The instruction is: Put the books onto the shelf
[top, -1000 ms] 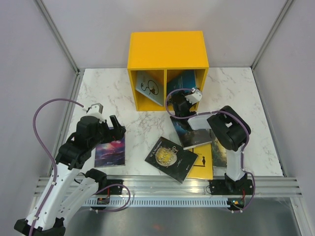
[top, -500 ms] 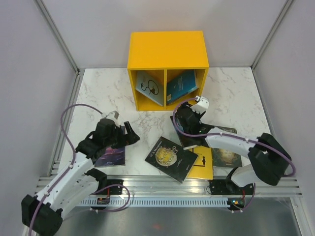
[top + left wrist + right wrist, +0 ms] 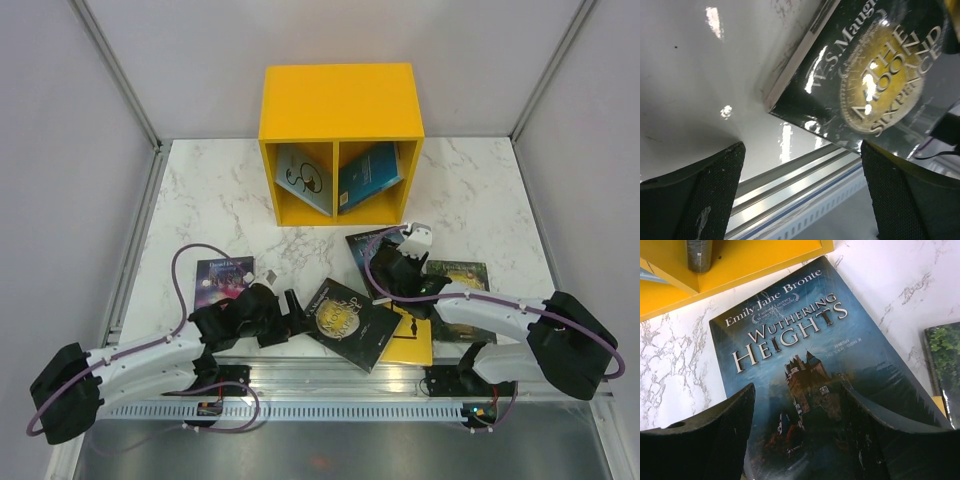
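The yellow shelf (image 3: 340, 110) holds a light blue cat book (image 3: 303, 178) in its left compartment and a teal book (image 3: 370, 172) in its right one. On the table lie a purple book (image 3: 222, 281), a black book with a gold disc (image 3: 350, 322) (image 3: 865, 75), a yellow book (image 3: 412, 338), a dark blue castle book (image 3: 372, 250) (image 3: 800, 340) and a green book (image 3: 458, 275) (image 3: 945, 360). My left gripper (image 3: 290, 310) (image 3: 805, 200) is open, low beside the black book's left corner. My right gripper (image 3: 388, 268) (image 3: 797, 435) hangs open just over the castle book's cover.
A metal rail (image 3: 340, 375) (image 3: 805, 170) runs along the table's near edge, right under my left gripper. The shelf's front edge (image 3: 740, 265) lies just beyond the castle book. Grey walls enclose the marble table (image 3: 210, 190) at left, right and back.
My left arm has dropped low and swung right, off the purple book, to the black book's corner. My right arm has pulled back from the shelf's right compartment over the castle book.
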